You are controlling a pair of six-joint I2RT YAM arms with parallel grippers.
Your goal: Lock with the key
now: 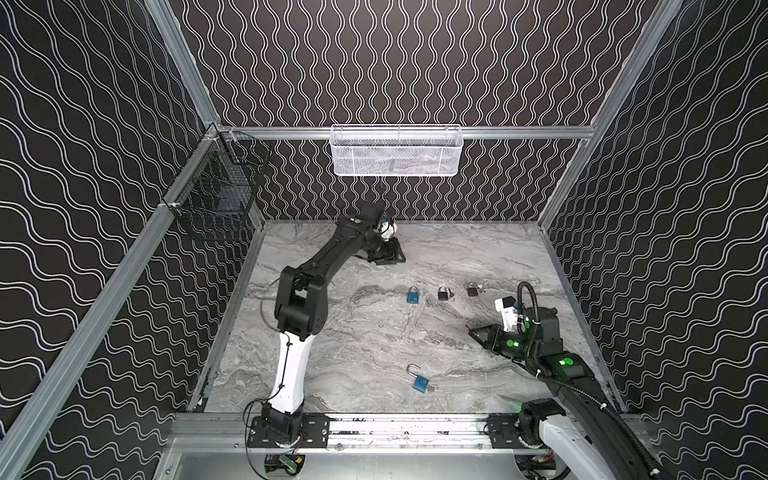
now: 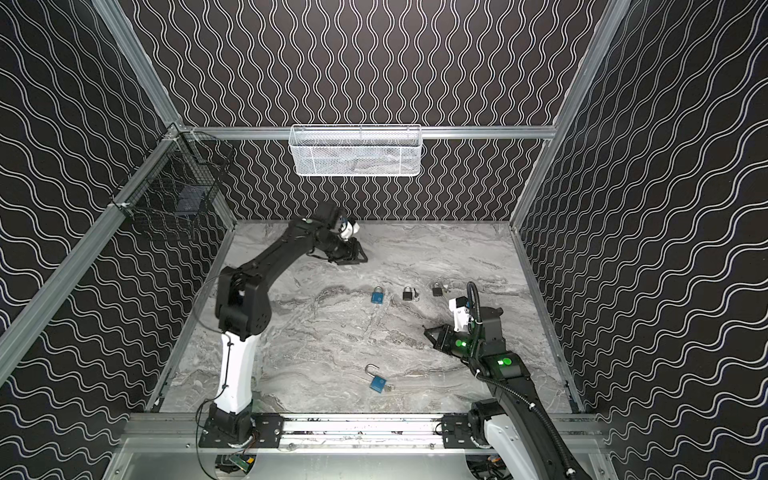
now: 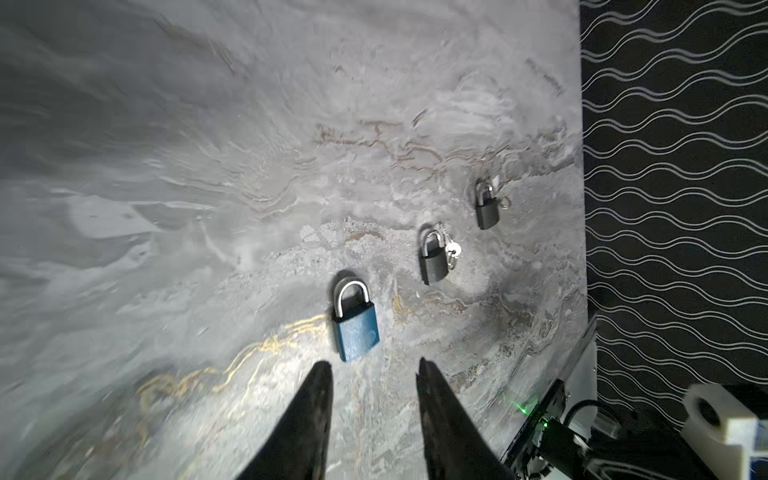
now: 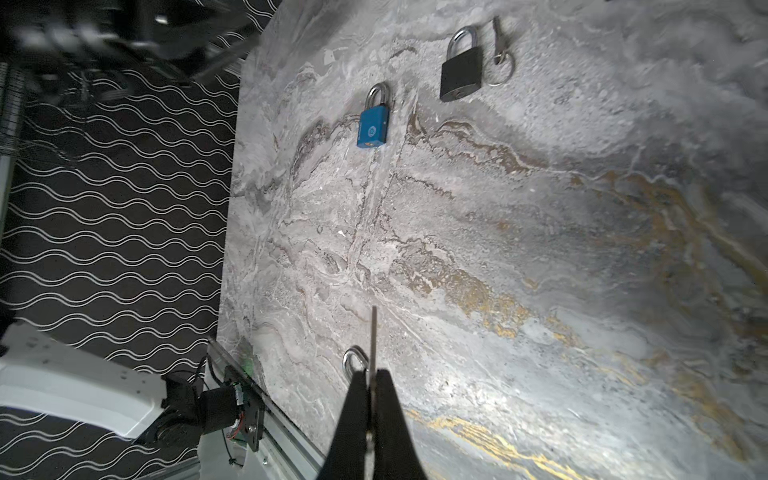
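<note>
An open blue padlock (image 1: 419, 381) lies near the table's front, its shackle swung out and a key (image 1: 432, 388) at its base. My right gripper (image 4: 372, 374) is shut on a thin key (image 4: 373, 332) seen edge-on. It hovers right of centre in both top views (image 1: 471, 329). A metal loop (image 4: 352, 360) shows beside its fingers, partly hidden. My left gripper (image 3: 372, 363) is open and empty at the back of the table (image 1: 392, 259). A closed blue padlock (image 3: 355, 328) lies beyond its fingertips, apart from them.
Two closed black padlocks (image 1: 444, 293) (image 1: 472, 289) with keys beside them lie right of the closed blue one (image 1: 412, 295). A white mesh basket (image 1: 395, 149) hangs on the back wall and a black wire basket (image 1: 216, 195) on the left wall. The marble table (image 1: 353, 332) is walled on three sides.
</note>
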